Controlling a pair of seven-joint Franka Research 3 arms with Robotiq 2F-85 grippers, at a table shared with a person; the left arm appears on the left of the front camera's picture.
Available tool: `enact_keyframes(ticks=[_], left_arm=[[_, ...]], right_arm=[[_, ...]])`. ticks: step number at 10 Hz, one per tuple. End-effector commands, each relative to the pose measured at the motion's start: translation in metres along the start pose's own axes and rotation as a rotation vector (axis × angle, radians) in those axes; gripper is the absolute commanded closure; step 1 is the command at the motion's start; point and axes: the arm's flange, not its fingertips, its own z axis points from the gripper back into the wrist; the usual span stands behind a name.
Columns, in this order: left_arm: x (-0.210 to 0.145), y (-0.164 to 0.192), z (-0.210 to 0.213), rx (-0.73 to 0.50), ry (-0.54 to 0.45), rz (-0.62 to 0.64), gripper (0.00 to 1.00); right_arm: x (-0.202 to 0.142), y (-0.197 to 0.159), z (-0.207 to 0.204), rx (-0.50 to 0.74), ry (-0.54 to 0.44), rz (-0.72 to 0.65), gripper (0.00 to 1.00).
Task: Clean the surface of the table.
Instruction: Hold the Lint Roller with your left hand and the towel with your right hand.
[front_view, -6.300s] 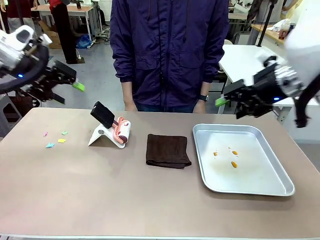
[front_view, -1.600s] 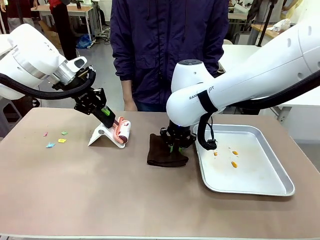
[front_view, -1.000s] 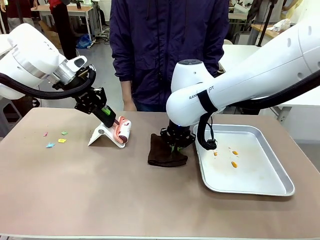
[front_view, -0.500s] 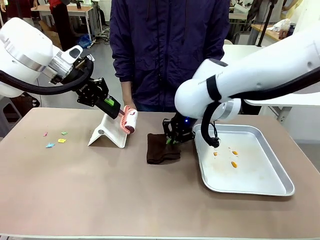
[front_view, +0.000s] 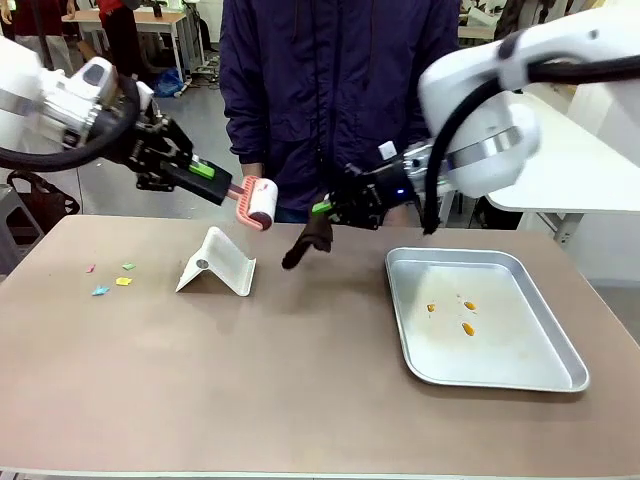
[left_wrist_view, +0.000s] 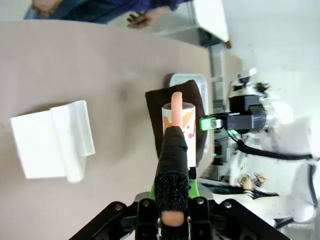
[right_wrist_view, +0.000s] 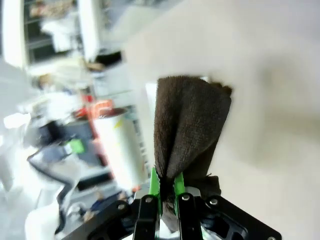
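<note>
**Scraps lie to the roller's left, nearer the left arm**

The left tool (front_view: 208, 172) is clamped on the handle of a lint roller (front_view: 258, 203). It holds the roller in the air, with the handle running roughly level and the roll end toward the desk's middle. The right tool (front_view: 322, 210) pinches a dark cloth (front_view: 308, 245) that hangs over the desk (front_view: 250, 380). Coloured paper scraps (front_view: 110, 280) lie on the desk below and left of the roller, past the white stand (front_view: 218, 262). I judge the left arm the nearer one.

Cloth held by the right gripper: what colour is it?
The cloth is plain dark brown, with no pattern; it shows best in the right wrist view.
</note>
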Motion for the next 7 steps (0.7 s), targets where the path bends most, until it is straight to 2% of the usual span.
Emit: enact_keyframes(ticks=[1, 3, 4, 7], left_arm=[[-0.014, 0.01, 0.042, -0.12, 0.012, 0.004, 1.0], [-0.032, 0.018, 0.091, -0.185, -0.031, -0.005, 1.0], [-0.043, 0.025, 0.115, -0.18, -0.045, 0.001, 1.0], [-0.079, 0.079, 0.183, -0.276, 0.017, -0.005, 1.0]], right_arm=[[-0.057, -0.054, 0.067, 0.164, 0.125, 0.007, 1.0], [-0.068, -0.06, 0.108, 0.269, 0.161, 0.062, 1.0], [-0.073, -0.066, 0.129, 0.288, 0.134, 0.065, 1.0], [-0.095, -0.086, 0.209, 0.271, 0.014, 0.026, 1.0]])
